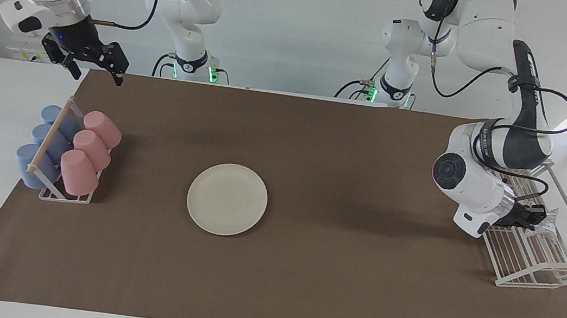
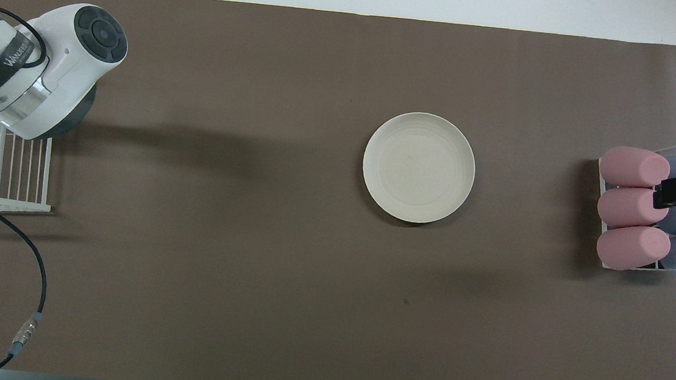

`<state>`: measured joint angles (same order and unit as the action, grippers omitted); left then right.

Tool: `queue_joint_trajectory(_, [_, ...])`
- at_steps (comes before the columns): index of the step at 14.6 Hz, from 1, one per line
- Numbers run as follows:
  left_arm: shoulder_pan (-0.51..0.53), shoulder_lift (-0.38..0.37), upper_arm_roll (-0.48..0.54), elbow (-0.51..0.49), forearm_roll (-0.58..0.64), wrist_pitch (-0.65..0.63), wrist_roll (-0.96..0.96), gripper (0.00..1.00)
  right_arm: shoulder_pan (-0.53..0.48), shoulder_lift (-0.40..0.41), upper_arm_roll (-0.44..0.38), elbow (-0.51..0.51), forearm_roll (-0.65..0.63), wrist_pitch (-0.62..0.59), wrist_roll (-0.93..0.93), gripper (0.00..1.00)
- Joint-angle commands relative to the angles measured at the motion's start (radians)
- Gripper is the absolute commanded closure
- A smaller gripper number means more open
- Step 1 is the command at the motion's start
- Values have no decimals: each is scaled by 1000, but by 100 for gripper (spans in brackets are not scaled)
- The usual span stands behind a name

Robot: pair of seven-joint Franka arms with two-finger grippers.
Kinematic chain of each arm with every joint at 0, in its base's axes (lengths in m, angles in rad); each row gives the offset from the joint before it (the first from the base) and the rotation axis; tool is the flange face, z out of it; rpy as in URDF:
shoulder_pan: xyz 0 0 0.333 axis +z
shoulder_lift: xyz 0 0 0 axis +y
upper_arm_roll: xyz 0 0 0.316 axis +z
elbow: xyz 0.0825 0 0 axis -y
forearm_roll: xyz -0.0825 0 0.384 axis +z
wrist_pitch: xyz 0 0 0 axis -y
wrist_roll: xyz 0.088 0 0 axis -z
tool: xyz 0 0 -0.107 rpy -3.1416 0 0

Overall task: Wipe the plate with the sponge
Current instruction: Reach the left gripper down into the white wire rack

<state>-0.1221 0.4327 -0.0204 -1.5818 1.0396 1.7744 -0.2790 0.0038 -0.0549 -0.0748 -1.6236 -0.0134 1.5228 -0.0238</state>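
Sponge (image 1: 542,225) pinched in bent-down left gripper's (image 1: 533,218) jaws over rack (image 1: 548,270); right gripper (image 1: 92,64) raised, jaws spread.

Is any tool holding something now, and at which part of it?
The left tool is shut on the sponge, at its edge over the wire rack. The right tool holds nothing.
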Motion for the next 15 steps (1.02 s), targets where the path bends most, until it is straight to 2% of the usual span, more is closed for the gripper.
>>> queue_joint_trajectory(1, [-4, -31, 0, 90, -100, -89, 27, 100, 2, 0, 4, 14, -17, -23, 25, 0])
queue_joint_trajectory(4, [-19, -32, -13, 231, -281, -272, 89, 100, 2, 0, 4, 14, -17, -23, 25, 0])
queue_joint_trajectory(7, [-73, -40, -12, 295, -447, -400, 86, 100, 2, 0, 6, 14, -17, -24, 39, 0])
queue_joint_trajectory(8, [-79, -63, -10, 325, -528, -433, 83, 100, 1, 0, 7, 14, -16, -26, 62, 0])
queue_joint_trajectory(12, [-62, -181, 2, 335, -876, -483, 32, 100, 2, -3, 12, 14, -5, -47, 154, 0])
queue_joint_trajectory(15, [-60, -215, 17, 335, -1132, -474, -200, 100, 2, -23, 17, 4, 27, -85, 356, 0])
